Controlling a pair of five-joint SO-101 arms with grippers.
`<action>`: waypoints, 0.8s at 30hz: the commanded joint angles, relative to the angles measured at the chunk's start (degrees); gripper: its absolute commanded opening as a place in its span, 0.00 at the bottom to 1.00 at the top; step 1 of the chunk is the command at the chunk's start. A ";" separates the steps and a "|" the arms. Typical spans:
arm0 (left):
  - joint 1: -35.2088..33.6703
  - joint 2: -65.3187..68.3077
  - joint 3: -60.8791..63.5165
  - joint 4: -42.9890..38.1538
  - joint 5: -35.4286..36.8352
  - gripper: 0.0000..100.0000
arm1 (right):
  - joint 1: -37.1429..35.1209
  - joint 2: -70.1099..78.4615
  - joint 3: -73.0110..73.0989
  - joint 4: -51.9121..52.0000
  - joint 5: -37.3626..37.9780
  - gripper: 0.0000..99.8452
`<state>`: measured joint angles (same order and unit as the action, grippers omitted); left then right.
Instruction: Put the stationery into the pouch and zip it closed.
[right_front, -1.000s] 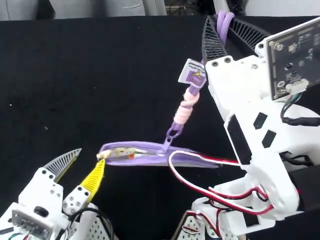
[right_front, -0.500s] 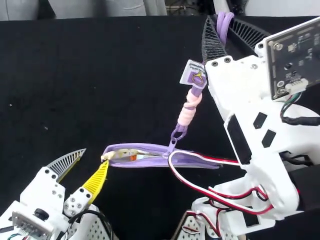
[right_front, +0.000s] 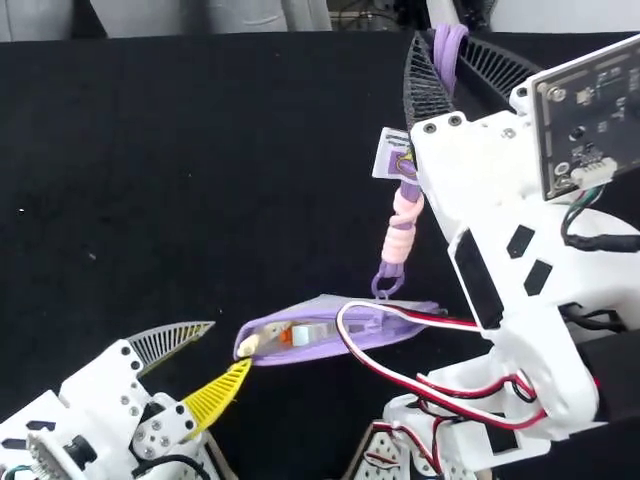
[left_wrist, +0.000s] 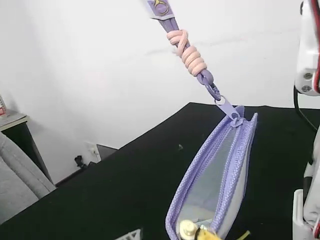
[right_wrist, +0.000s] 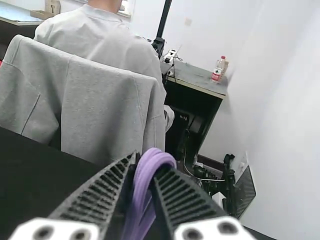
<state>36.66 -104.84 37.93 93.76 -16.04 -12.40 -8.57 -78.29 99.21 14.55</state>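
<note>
High view, near edge: 1 left gripper (right_front: 230, 345) well above the black table (right_front: 200, 150), fingers part open & gripping nothing. Its yellow finger (right_front: 222, 392) tip sits just beside the pouch's near end; can't tell if touching. 1 purple pouch (right_front: 305, 352) next, mouth unzipped along most of its length. Inside it is stationery (right_front: 298, 334): a pale piece w/ an orange bit, plus a cream tip at the near end. Exact count can't be told. Left wrist view shows the same pouch (left_wrist: 220, 185) gaping and tilted, far end higher. 1 zip pull (left_wrist: 227, 106) is at that far end. 1 red-and-white wire (right_front: 400, 375) from the right arm crosses in front of the pouch. Farther on, 1 pink coil (right_front: 400, 235) runs up from the zip pull to 1 small tag (right_front: 390, 152). Farthest: 1 right gripper (right_front: 443, 55), its 2 black ribbed fingers clamped on 1 purple strap (right_wrist: 150, 172), so the pouch hangs from it.
</note>
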 joint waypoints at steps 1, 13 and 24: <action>0.92 0.53 0.75 -0.44 -0.53 0.18 | 0.70 -0.48 -1.36 -0.62 -0.44 0.01; 5.23 0.62 3.03 -6.33 -0.18 0.03 | 0.70 -0.40 -0.92 -0.79 -0.53 0.01; 12.44 0.44 4.79 -6.86 -0.09 0.07 | 0.62 -0.22 -0.84 -0.88 -0.53 0.01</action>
<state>47.21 -104.84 42.51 87.69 -16.22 -12.40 -8.57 -78.29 99.21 14.55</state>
